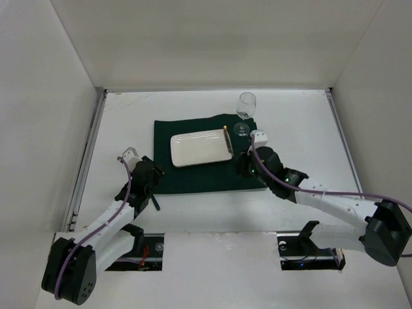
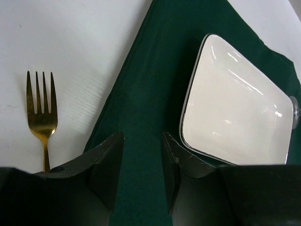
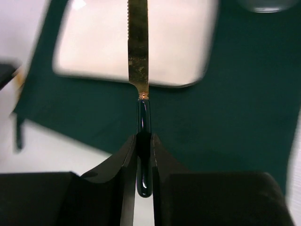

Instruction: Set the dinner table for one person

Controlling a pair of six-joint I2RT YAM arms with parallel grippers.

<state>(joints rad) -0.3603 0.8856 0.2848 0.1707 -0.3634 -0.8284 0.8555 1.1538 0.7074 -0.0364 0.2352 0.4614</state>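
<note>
On the dinner table [image 1: 302,122], cloth [image 1: 193,177], plate [image 1: 199,148], glass [image 1: 246,103] and fork [image 2: 41,117] are sitting in place. The right gripper [image 3: 143,141] is grasping the knife [image 3: 139,47] over the plate's edge, not yet laid down. The left gripper [image 2: 142,141] is hanging released.

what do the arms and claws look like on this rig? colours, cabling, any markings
Matching pair: left arm and right arm have white tubular links with bulky black joint housings and a purple cable routed along the outside. A small white block sits at each wrist. The left claw and right claw are matte black, two wedge-shaped fingers with flat inner faces. No markings visible.
</note>
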